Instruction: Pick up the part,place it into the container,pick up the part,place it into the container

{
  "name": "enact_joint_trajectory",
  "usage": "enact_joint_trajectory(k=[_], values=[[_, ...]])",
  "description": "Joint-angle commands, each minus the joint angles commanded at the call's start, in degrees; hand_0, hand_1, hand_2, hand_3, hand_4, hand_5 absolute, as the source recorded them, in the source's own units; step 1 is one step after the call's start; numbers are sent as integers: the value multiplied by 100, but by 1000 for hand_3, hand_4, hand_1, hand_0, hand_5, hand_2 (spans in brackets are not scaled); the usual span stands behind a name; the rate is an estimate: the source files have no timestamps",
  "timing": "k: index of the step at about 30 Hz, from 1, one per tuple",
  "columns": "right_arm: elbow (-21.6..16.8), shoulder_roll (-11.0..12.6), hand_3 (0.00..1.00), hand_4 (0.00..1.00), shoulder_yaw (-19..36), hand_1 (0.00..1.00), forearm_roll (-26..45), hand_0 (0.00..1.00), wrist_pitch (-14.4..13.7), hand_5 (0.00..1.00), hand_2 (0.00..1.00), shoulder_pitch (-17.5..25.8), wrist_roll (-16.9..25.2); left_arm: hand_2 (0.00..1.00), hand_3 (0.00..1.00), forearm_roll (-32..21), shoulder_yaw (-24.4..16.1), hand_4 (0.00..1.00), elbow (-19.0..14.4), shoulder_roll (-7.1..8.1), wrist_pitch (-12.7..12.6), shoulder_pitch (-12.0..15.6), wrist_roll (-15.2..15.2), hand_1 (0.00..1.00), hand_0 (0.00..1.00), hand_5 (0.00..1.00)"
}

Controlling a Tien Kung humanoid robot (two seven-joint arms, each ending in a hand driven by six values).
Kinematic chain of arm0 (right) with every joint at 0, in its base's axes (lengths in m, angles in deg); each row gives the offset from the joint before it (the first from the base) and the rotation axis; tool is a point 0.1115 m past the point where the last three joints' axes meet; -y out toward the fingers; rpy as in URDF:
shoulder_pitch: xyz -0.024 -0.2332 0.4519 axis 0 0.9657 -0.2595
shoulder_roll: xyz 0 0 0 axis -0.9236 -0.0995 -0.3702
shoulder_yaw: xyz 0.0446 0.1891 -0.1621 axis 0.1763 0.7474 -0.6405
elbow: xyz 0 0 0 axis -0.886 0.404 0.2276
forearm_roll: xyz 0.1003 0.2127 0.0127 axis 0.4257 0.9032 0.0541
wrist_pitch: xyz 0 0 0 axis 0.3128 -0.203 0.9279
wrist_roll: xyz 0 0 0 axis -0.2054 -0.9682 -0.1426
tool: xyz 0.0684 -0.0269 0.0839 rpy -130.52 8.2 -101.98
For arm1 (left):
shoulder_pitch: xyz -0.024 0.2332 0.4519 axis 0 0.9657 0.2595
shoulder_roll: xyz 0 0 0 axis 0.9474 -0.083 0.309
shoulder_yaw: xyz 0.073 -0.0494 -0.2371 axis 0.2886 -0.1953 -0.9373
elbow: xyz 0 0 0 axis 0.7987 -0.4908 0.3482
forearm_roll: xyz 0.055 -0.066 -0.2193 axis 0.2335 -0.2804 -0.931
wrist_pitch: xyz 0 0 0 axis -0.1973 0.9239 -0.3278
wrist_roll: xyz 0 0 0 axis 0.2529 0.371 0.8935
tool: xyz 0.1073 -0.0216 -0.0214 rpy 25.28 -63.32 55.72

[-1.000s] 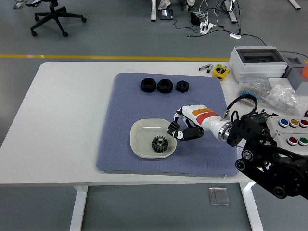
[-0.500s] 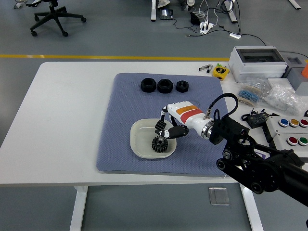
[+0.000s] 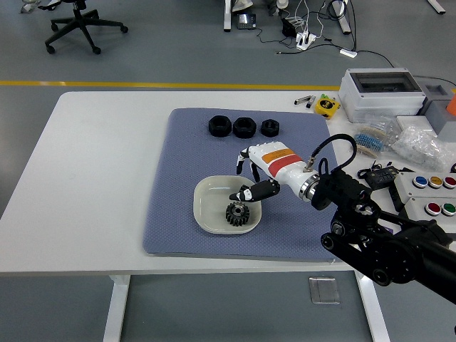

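Hovering over the cream container (image 3: 203,206) on the blue mat (image 3: 171,214), the right hand (image 3: 251,174) holds nothing, fingers spread; a black gear (image 3: 236,213) lies in the dish just below its thumb. Lifting clear without brushing the rim looks wise before drawing back to the right.

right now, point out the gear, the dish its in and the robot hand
gear (image 3: 236,213), head view, on its toothed top face
dish (image 3: 203,197), head view, on its bare left inner wall
right robot hand (image 3: 251,178), head view, middle of the hand, fingers spread
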Motion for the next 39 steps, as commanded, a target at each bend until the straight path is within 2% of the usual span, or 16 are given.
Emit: enact_joint_trajectory(k=[4,7,8,13,14,18,19,20,22,25,26,29,32,33,38,39], values=[[-372,219,490,998,296,80,105,2,-50,479,258,136,1,836,576,20,-25,495,0,0,-2,5,-6,796,822,707],[-727,440,490,998,494,80,333,2,-254,479,258,219,-62,836,576,21,-46,495,0,0,2,22,-21,796,822,707],[-825,504,495,998,535,134,465,38,-318,504,296,224,-100,835,576,26,-64,496,0,0,9,40,-30,795,822,708],[-1012,732,495,998,700,134,1402,38,-633,504,296,296,-122,835,576,141,-111,496,0,0,34,101,-17,795,822,708],[-986,771,716,998,729,495,1663,317,-706,642,671,334,-3,836,576,158,-122,494,0,0,37,111,-17,795,822,707],[-842,936,716,998,751,495,2631,317,-784,642,671,516,799,836,576,179,-157,494,0,0,30,146,-25,795,822,707],[-824,986,716,998,787,495,2855,317,-754,642,671,581,997,836,576,203,-168,494,0,0,30,148,-18,795,822,707],[-818,1041,855,998,842,705,3115,632,-704,687,840,653,1178,830,575,250,-188,493,0,0,34,150,-10,792,822,708],[-854,1127,855,998,986,705,3600,632,-575,687,840,799,1376,830,575,365,-252,493,0,0,48,151,7,792,822,708],[-1044,1269,855,998,1375,705,4307,632,-302,687,840,1108,1462,830,575,562,-378,493,0,0,58,133,27,792,822,708],[-1117,1323,861,998,1538,791,4568,750,-261,752,878,1221,1465,826,573,580,-390,493,0,0,56,128,27,790,822,712],[-1313,1451,861,998,1873,791,5275,750,-88,752,878,1469,1421,826,573,696,-449,493,0,0,78,124,40,790,822,712],[-1553,1549,861,998,2140,791,6020,750,198,752,878,1760,1377,826,573,1018,-594,493,0,0,123,108,79,790,822,712],[-1636,1565,880,998,2228,811,6244,791,271,786,880,1866,1392,815,571,1094,-617,489,0,0,138,103,90,788,821,716],[-1972,1586,880,998,2632,811,7446,791,315,786,880,2326,1513,815,571,1296,-794,489,0,0,127,85,109,788,821,716],[-2046,1575,955,998,2743,832,7669,839,348,911,886,2428,1500,815,571,1289,-805,488,0,0,124,81,105,787,820,720]])
